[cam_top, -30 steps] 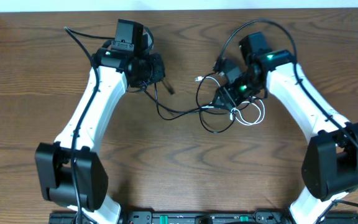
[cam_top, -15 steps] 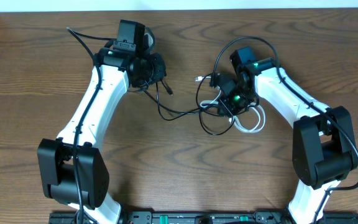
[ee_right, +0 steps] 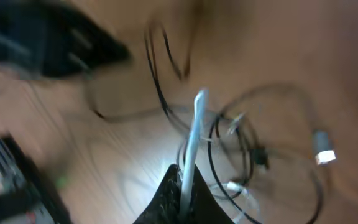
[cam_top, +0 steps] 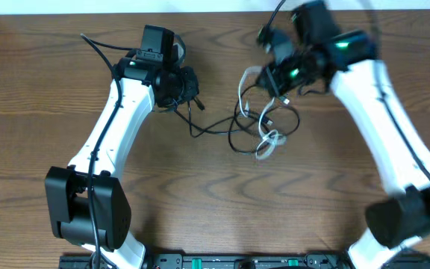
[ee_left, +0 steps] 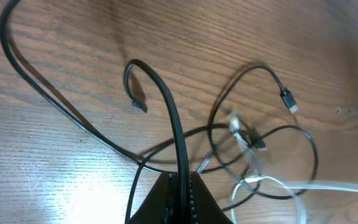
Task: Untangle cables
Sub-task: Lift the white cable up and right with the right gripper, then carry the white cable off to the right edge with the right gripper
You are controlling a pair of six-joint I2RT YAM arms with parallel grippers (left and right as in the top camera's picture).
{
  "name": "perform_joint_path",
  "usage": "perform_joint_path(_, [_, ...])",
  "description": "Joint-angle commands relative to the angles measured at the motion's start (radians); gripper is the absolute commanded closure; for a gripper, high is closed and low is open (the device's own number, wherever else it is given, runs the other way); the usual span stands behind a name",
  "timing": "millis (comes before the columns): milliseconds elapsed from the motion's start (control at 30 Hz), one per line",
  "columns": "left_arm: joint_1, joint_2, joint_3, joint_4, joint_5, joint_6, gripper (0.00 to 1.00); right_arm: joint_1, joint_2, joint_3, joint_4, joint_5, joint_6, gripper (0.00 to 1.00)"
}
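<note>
The black cable (cam_top: 215, 128) runs from my left gripper (cam_top: 192, 93) to a tangle of loops (cam_top: 263, 123) at the table's middle. In the left wrist view my left gripper (ee_left: 182, 185) is shut on the black cable (ee_left: 166, 99), which arcs up and ends in a plug (ee_left: 140, 106). The white cable (cam_top: 269, 142) hangs into the tangle from my right gripper (cam_top: 276, 75), which is lifted at the back. The right wrist view, blurred by motion, shows that gripper (ee_right: 185, 180) shut on the white cable (ee_right: 194, 124), with black loops (ee_right: 247, 149) below.
The wooden table (cam_top: 200, 209) spreads around both arms. A thicker black arm wire (cam_top: 95, 46) lies at the back left. The left arm's body (ee_right: 42, 37) shows as a dark blur at the top left of the right wrist view.
My right gripper has shut on the white cable and lifted toward the back, dragging the tangle up and left. The left arm holds still with the black cable.
</note>
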Motion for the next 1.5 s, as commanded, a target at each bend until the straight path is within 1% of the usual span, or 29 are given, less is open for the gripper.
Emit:
perform_joint_path(0, [0.008, 0.011, -0.006, -0.005, -0.036, 0.024, 0.91, -0.004, -0.088, 0.087, -0.001, 0.039, 0.114, 0.99])
perform_joint_path(33, [0.008, 0.011, -0.006, -0.003, -0.036, 0.024, 0.88, -0.005, -0.124, 0.119, 0.014, 0.070, 0.151, 0.99])
perform_joint_path(100, [0.008, 0.011, -0.006, -0.002, -0.045, 0.024, 0.87, -0.008, -0.157, 0.137, 0.035, 0.109, 0.184, 0.99])
perform_joint_path(233, [0.008, 0.011, -0.006, -0.003, -0.078, 0.024, 0.87, -0.022, -0.216, 0.164, 0.118, 0.114, 0.262, 0.99])
perform_joint_path(400, [0.008, 0.011, -0.006, -0.003, -0.077, 0.024, 0.87, -0.047, -0.286, 0.167, 0.248, 0.114, 0.359, 0.99])
perform_joint_path(500, [0.008, 0.011, -0.006, -0.002, -0.077, 0.024, 0.86, -0.051, -0.304, 0.167, 0.276, 0.216, 0.365, 0.99])
perform_joint_path(567, [0.008, 0.011, -0.006, -0.002, -0.077, 0.024, 0.86, -0.049, -0.300, 0.167, 0.267, 0.314, 0.330, 0.99])
perform_joint_path(667, [0.008, 0.011, -0.006, -0.002, -0.077, 0.024, 0.85, -0.049, -0.259, 0.165, 0.194, 0.460, 0.275, 0.99])
perform_joint_path(800, [0.008, 0.011, -0.006, -0.003, -0.077, 0.024, 0.85, -0.050, -0.169, 0.159, 0.009, 0.507, 0.249, 0.99])
perform_joint_path(867, [0.008, 0.011, -0.006, -0.002, -0.077, 0.024, 0.85, -0.056, -0.093, 0.159, -0.029, 0.552, 0.249, 0.99])
perform_joint_path(900, [0.008, 0.011, -0.006, -0.002, -0.077, 0.024, 0.85, -0.063, -0.069, 0.159, -0.017, 0.576, 0.250, 0.99])
perform_joint_path(1000, [0.008, 0.011, -0.006, -0.003, -0.086, 0.024, 0.84, -0.092, -0.042, 0.159, 0.066, 0.616, 0.249, 0.99])
perform_joint_path(1133, [0.008, 0.011, -0.006, -0.007, -0.121, 0.024, 0.85, -0.153, -0.062, 0.160, 0.243, 0.651, 0.249, 0.99])
perform_joint_path(1300, [0.008, 0.011, -0.006, -0.007, -0.122, 0.024, 0.84, -0.283, -0.084, 0.160, 0.467, 0.651, 0.249, 0.99])
perform_joint_path(1467, [0.008, 0.011, -0.006, -0.007, -0.122, 0.024, 0.84, -0.411, -0.060, 0.160, 0.560, 0.650, 0.257, 0.99])
